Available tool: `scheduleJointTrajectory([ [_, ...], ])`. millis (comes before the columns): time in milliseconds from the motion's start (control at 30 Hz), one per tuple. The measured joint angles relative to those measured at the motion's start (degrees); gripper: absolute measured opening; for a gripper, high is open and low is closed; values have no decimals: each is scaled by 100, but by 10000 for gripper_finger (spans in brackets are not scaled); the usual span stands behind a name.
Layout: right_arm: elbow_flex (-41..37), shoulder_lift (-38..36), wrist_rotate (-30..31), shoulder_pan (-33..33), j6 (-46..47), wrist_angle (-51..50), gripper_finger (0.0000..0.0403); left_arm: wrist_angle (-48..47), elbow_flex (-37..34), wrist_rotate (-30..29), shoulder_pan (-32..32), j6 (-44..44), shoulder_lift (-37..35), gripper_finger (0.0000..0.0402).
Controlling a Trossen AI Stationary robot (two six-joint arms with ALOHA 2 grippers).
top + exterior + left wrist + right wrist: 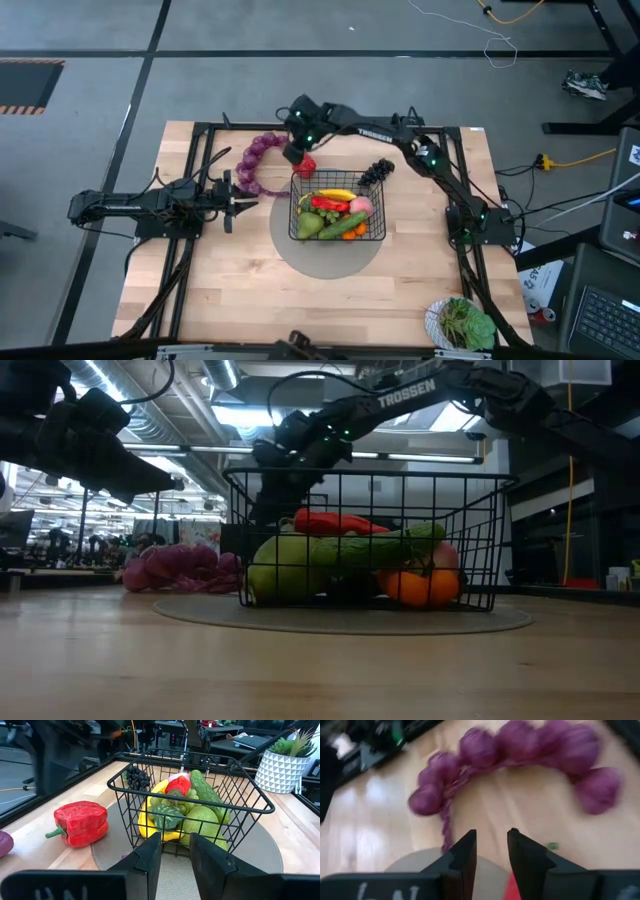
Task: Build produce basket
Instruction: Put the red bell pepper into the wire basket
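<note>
Two hands, both slightly open and empty: the right hand point(296, 152) hovers above the red pepper point(306, 166) near frame center, beside the basket point(337, 236); the left hand point(238, 195) waits center-left over the counter point(230, 290).

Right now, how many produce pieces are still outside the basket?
3. The red pepper sits just past the basket's far left corner, the purple onion string curls left of it, and the dark grapes lie beyond the far right corner. Others may be hidden.
</note>
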Motion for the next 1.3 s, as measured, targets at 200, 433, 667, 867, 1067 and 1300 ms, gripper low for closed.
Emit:
scheduleJointTrajectory([
  [200, -4, 199, -267, 107, -245, -121, 110, -1, -1, 2, 0, 0, 1, 96],
  [433, -11, 265, -220, -177, -209, -763, 110, -2, -2, -15, -2, 0, -1, 96],
  [667, 9, 244, -164, -534, -151, -1699, 110, 1, -2, -40, -1, -1, 1, 96],
  [867, 30, 211, 111, -784, -74, -2605, 110, 2, 0, -42, -1, 0, -1, 96],
  [1067, 405, 246, 679, -976, -342, -4043, 110, 2, 0, -42, 0, 1, 1, 96],
  [1300, 304, 160, 2305, -1202, -477, -4859, 110, 2, -1, -42, -1, -1, -1, 96],
])
